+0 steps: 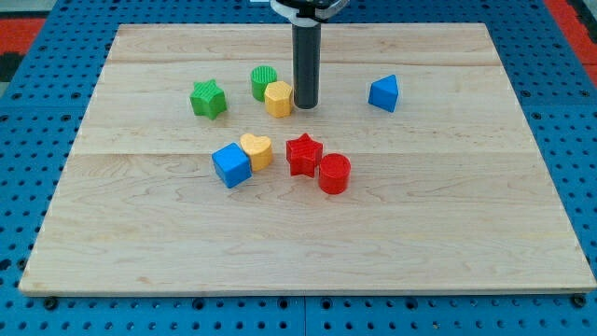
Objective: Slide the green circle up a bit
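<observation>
The green circle (263, 81) stands on the wooden board (420, 224) near the view's top, left of centre. A yellow hexagon (278, 98) touches its lower right side. My tip (306, 105) is just right of the yellow hexagon, close to or touching it, and to the right of the green circle. A green star (208, 98) lies to the left of the circle.
A blue triangular block (383, 93) lies to the right of my tip. Lower down sit a blue cube (231, 164), a yellow heart (256, 149), a red star (303, 154) and a red cylinder (334, 174) in a cluster.
</observation>
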Tool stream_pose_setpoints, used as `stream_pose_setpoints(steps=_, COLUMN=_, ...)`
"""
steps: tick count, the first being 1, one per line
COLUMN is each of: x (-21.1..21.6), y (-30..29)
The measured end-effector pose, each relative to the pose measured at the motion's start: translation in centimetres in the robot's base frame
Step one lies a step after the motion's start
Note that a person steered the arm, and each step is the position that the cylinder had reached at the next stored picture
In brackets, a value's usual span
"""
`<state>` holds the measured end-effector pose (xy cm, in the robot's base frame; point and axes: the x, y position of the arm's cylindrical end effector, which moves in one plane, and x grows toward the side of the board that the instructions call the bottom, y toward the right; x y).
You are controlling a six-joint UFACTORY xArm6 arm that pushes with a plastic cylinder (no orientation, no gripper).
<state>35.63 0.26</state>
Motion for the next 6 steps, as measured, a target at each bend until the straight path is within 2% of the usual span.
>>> stream_pose_setpoints(steps=2, x=-0.7, y=-6.4)
stream_pose_setpoints(steps=3, x=-0.6, y=-6.1)
stream_pose_setpoints(steps=4, x=-1.5, y=-3.2)
stream_pose_setpoints(steps=5, x=-5.1, y=-5.3)
stream_pose_setpoints(steps=6, x=-5.3, y=-8.2)
